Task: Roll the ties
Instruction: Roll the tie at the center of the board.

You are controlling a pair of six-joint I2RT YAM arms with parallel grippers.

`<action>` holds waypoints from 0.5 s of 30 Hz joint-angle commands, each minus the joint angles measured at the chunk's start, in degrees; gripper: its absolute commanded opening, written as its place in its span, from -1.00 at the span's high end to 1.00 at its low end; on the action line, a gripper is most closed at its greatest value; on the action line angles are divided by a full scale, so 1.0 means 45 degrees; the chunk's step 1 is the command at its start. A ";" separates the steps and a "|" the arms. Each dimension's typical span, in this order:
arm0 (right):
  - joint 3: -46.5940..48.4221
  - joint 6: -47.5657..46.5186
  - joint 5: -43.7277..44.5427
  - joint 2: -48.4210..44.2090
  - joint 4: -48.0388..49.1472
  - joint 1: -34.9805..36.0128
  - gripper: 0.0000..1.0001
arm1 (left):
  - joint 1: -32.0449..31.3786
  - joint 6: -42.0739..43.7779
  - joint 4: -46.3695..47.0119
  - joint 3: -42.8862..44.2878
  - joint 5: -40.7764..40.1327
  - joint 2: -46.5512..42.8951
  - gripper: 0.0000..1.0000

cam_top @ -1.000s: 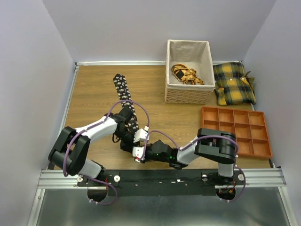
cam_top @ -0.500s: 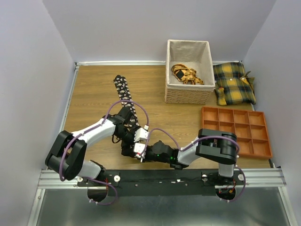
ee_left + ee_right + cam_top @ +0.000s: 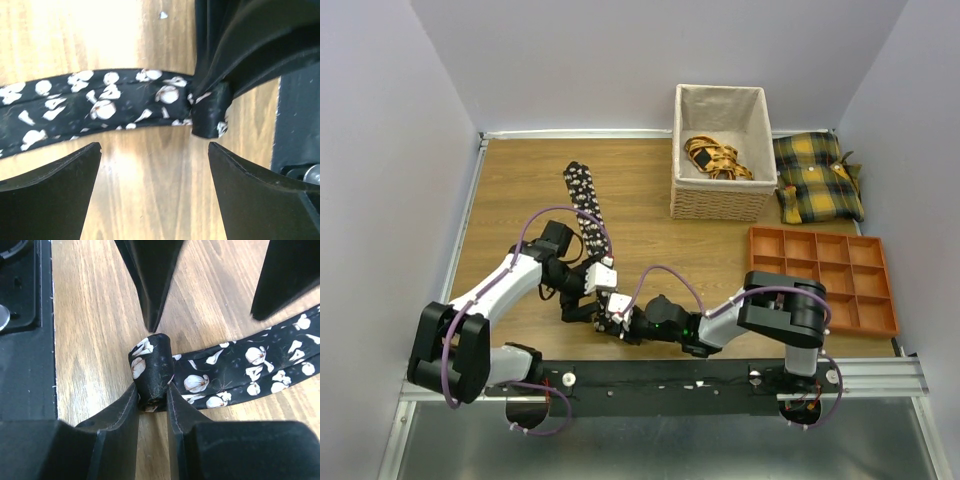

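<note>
Tie [image 3: 235, 367], just one, pinched by right gripper [image 3: 152, 390]

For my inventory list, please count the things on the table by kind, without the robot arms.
Black floral tie: 1
Lined wicker basket: 1
Orange patterned bundle in the basket: 1
Yellow-and-black plaid cushions: 2
Orange compartment tray: 1
Total: 6

Plain pale grey-lilac walls [image 3: 390, 120] close in a wood-grain counter [image 3: 520, 170] on three sides, evenly lit, with a metal rail [image 3: 880, 378] along its near edge.
</note>
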 commanded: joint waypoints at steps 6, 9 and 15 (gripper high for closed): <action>0.0101 0.3560 -0.2508 0.0066 -0.1958 -0.1396 0.96 | 0.0498 0.2081 -0.1668 -0.0210 0.0624 -0.0648 -0.97; 0.0237 0.4596 -0.3407 0.0261 -0.2134 -0.1944 0.95 | 0.0478 0.1300 -0.1025 -0.0112 0.0684 -0.0863 -0.97; 0.0628 0.6102 -0.4775 0.0886 -0.2271 -0.2824 0.95 | 0.0420 0.0770 -0.0204 -0.0637 0.0801 -0.1683 -0.97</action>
